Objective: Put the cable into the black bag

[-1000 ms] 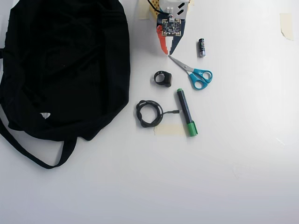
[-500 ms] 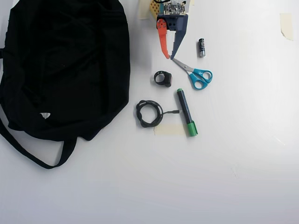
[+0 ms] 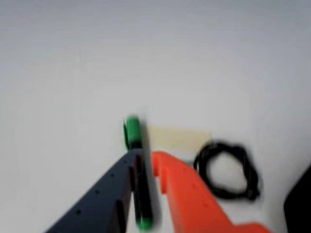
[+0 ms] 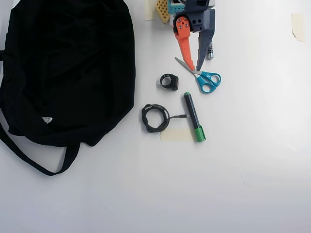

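Note:
The cable [image 4: 144,116] is a thin black wire coiled in a small loop on the white table, its plug end pointing right toward a marker. In the wrist view the cable [image 3: 251,179] lies just right of my orange finger. The black bag [image 4: 68,68] lies floppy at the upper left, its strap trailing below; its edge shows at the right of the wrist view [image 3: 299,204]. My gripper [image 4: 193,68] is shut and empty near the top, over the scissors' blades, well above the cable in the overhead view. In the wrist view the gripper [image 3: 145,158] is blurred.
A green-capped black marker [image 4: 194,116] lies right of the cable and shows between my fingers in the wrist view [image 3: 138,170]. A thick black ring band [image 4: 170,81] and blue-handled scissors [image 4: 206,80] lie near the gripper. A beige tape patch [image 4: 176,134] sits below the cable.

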Controlling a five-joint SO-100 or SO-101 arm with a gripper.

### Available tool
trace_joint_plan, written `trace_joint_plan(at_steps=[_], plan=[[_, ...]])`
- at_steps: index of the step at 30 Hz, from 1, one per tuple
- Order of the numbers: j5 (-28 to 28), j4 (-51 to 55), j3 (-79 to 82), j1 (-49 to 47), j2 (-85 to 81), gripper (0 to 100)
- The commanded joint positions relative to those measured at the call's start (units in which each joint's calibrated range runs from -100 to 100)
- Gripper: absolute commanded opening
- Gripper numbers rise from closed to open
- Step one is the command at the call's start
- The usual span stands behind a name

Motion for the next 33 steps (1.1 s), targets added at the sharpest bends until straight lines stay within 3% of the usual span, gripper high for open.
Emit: trace_joint_plan(at_steps=[1, 17, 33], plan=[[-0.10, -1.40, -13.41, -0.02, 8.44, 2], [-0.05, -2.09, -49.98, 2.00, 38.74, 2], [-0.05, -19.74, -49.62, 3.35, 50.02, 2]])
